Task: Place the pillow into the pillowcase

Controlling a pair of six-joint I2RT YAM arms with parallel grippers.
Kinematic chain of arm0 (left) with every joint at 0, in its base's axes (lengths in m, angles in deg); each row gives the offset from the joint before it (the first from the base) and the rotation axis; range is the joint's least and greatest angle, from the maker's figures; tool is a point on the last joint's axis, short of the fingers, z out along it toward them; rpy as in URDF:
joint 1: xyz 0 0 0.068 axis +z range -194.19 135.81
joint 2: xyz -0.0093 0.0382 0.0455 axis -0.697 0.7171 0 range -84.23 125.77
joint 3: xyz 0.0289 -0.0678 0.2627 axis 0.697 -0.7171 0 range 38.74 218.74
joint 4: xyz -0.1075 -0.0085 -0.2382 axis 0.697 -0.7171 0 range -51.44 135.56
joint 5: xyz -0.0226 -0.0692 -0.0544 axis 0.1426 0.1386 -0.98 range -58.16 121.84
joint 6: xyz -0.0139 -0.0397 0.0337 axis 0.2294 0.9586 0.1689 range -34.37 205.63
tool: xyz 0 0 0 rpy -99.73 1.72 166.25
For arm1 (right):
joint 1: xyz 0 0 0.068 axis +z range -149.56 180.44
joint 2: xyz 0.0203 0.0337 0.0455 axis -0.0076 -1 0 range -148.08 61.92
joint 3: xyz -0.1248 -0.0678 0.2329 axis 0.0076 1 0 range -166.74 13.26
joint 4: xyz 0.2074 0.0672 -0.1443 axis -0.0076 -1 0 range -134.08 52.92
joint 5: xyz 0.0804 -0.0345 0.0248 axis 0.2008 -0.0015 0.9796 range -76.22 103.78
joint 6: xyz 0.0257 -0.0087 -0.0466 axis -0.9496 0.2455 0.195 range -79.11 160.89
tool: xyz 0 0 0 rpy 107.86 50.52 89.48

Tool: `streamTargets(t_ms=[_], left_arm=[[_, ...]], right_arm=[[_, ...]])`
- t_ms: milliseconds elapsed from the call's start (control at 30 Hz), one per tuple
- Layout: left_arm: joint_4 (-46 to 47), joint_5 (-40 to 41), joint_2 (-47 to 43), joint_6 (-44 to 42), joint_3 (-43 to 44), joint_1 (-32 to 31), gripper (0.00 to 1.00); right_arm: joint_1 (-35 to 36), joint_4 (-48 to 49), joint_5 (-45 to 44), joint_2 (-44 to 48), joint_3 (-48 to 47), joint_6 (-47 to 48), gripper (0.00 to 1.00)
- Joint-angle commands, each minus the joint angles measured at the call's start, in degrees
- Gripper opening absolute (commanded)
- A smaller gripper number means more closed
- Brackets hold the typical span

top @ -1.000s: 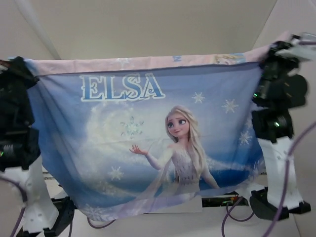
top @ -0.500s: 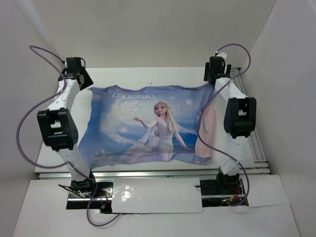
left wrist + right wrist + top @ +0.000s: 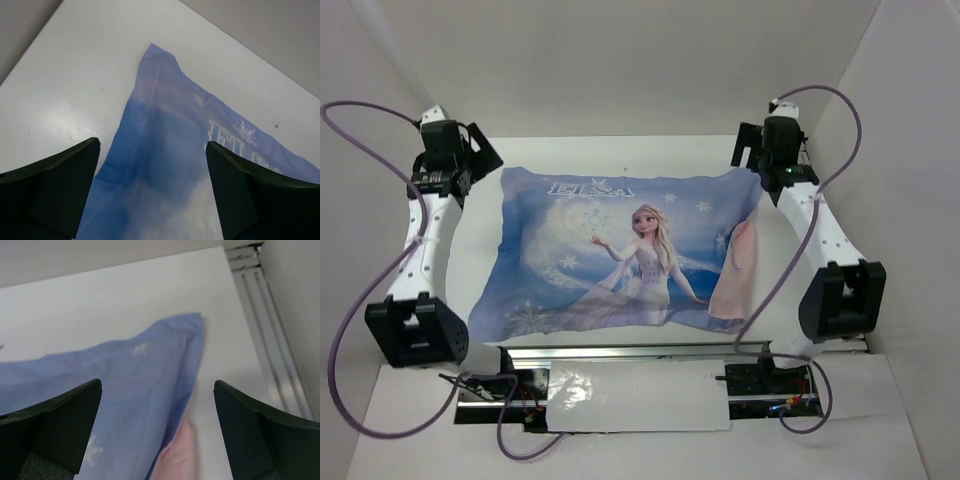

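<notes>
The pillowcase lies spread on the white table, its long axis running from left to right between the two arms and its short sides facing them. The blue printed face is up, and its surface looks flat and thin rather than rounded and full; the pillow cannot be made out in any view. The print stands upright for the overhead camera: the word "ELSA" runs in pale outlined capitals along the far edge, and below it the blonde princess in a white dress has her head toward the far wall and her skirt toward the arm bases, with snowflakes scattered around her. A pale pink strip of the reverse side shows along the right short side, toward the near corner. The left gripper hovers above the far left corner of the case, its fingers wide apart and touching nothing; the first letters of the name show between them in the left wrist view. The right gripper hangs likewise over the far right corner, fingers spread and clear of the cloth. A metal rail borders the table just right of that corner. Both arms reach along the outer sides of the case, leaving the print uncovered.
</notes>
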Motion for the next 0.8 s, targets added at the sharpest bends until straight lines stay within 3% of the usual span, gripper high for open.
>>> streamTargets(t_ms=[0,100,200,267,367,500,567,600,700,767], left_arm=[[0.0,-3.5,-7.3,3.5,-8.1,-1.7,1.00],[1.7,-7.2,-14.4,6.5,-17.0,-4.8,1.00],[4.0,-8.1,-17.9,7.1,-23.2,-12.1,1.00],[5.4,-8.1,-18.6,7.1,-25.5,-19.1,1.00],[7.1,-5.8,-18.0,7.6,-29.0,-27.1,1.00],[10.1,-5.2,-15.7,8.2,-32.6,-32.0,1.00],[10.1,-3.6,-14.5,8.7,-33.1,-33.3,1.00],[9.6,-2.9,-13.8,8.7,-33.1,-33.3,1.00],[9.6,-2.3,-13.8,8.7,-33.1,-33.3,1.00],[11.0,-2.3,-13.3,9.3,-34.7,-32.8,1.00]], right_arm=[[6.2,-8.4,-0.1,7.0,8.8,-4.4,1.00],[10.5,-13.4,-4.0,12.3,14.2,-9.7,1.00],[16.5,-20.6,-5.9,16.6,19.5,-16.0,1.00],[20.1,-22.3,-6.7,22.0,24.3,-19.6,1.00],[25.0,-24.6,-7.5,28.7,33.0,-27.9,0.92],[26.4,-24.0,-5.5,31.5,40.7,-32.6,0.82],[27.1,-26.4,-6.1,30.9,41.2,-34.4,0.82],[27.7,-27.9,-7.6,30.9,41.2,-35.9,0.78],[28.4,-34.0,-14.6,32.0,41.2,-42.2,0.44],[28.4,-36.6,-19.1,34.0,40.7,-46.4,0.35]])
